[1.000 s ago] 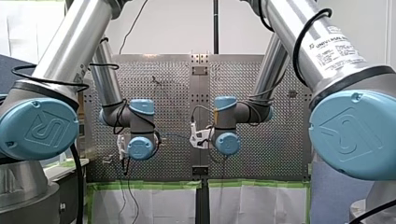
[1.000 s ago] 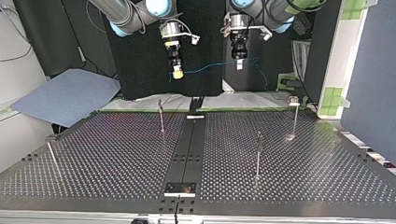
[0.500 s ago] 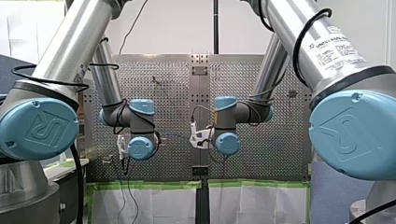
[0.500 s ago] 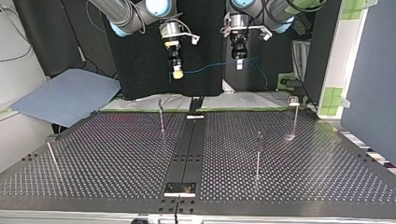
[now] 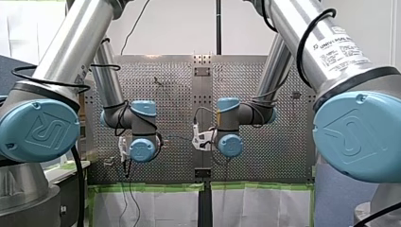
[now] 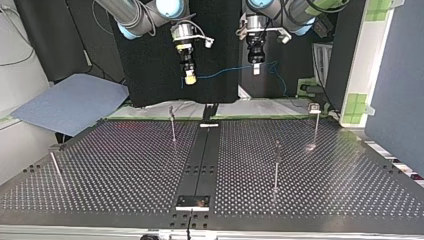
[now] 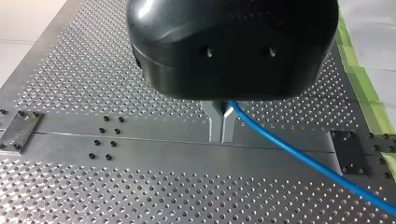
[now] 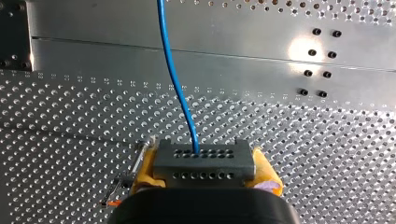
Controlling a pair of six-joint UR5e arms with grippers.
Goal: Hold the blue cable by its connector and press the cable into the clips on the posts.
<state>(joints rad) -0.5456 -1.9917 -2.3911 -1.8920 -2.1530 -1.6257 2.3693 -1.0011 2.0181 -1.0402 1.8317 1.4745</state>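
Our right jaws are clamped on the dark grey, hole-dotted rectangular connector block (image 8: 204, 163), with their yellow pads (image 8: 145, 169) pressed against its two short ends. The thin blue cable (image 8: 175, 79) leaves the block's face and runs straight out ahead of these jaws. Our left jaws are pressed together, the metal fingers (image 7: 215, 122) almost meeting at their tips. They appear to pinch the cable, which comes out at their side and slants away. Between the two sets of jaws the cable hangs in a shallow sag, and past the left jaws a loose length of it droops.

Both sets of jaws hang well above the perforated metal worktop (image 6: 125, 165). The slim metal posts (image 6: 172, 125) stand below and well apart from them. Their clips are too small for us to make out, and no cable touches any post.

We judge this to be the carrying step: the grip is secure and nothing is clipped yet. The next move calls for lowering the span over the post nearest the right jaws, keeping it taut, lining it up with the clip and pressing down.

Against the frames from half a second and a second earlier, we see no shift in the arms or the cable.
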